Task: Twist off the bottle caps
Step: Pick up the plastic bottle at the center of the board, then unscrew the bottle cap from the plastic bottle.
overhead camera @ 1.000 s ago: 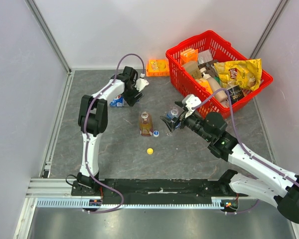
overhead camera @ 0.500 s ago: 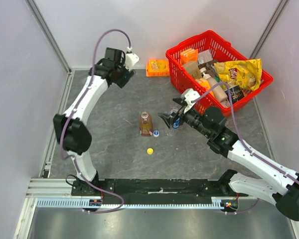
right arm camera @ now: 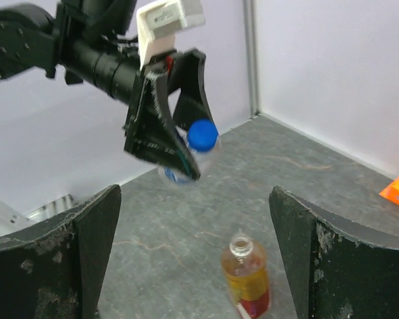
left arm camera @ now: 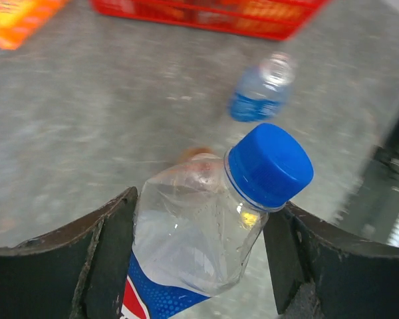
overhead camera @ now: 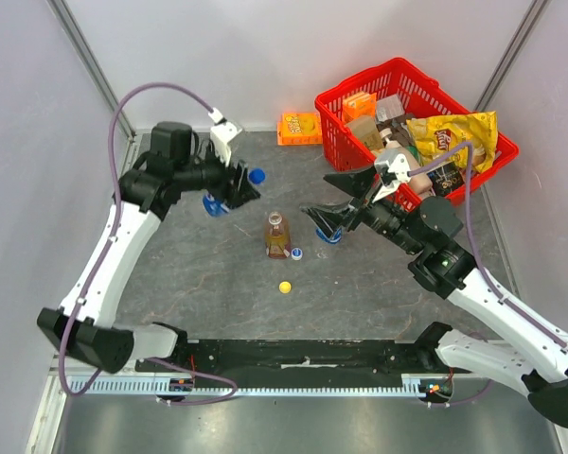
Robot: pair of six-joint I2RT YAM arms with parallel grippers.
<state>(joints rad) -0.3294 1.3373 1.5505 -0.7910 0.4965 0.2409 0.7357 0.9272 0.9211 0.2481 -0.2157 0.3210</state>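
Grey stone-look tabletop (overhead camera: 218, 284) between pale walls (overhead camera: 170, 57), left gripper (overhead camera: 239, 186) tight around blue-capped bottle (left arm camera: 193, 226), right gripper (overhead camera: 319, 196) wide open

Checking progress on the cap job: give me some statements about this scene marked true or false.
1. The left gripper holds a clear plastic bottle with its blue screw cap on. True.
2. The amber plastic bottle is capped. False: its neck is open.
3. The small yellow round cap lies on the grey table. True.
4. The right gripper grips the amber bottle. False: its jaws stand open, holding nothing.
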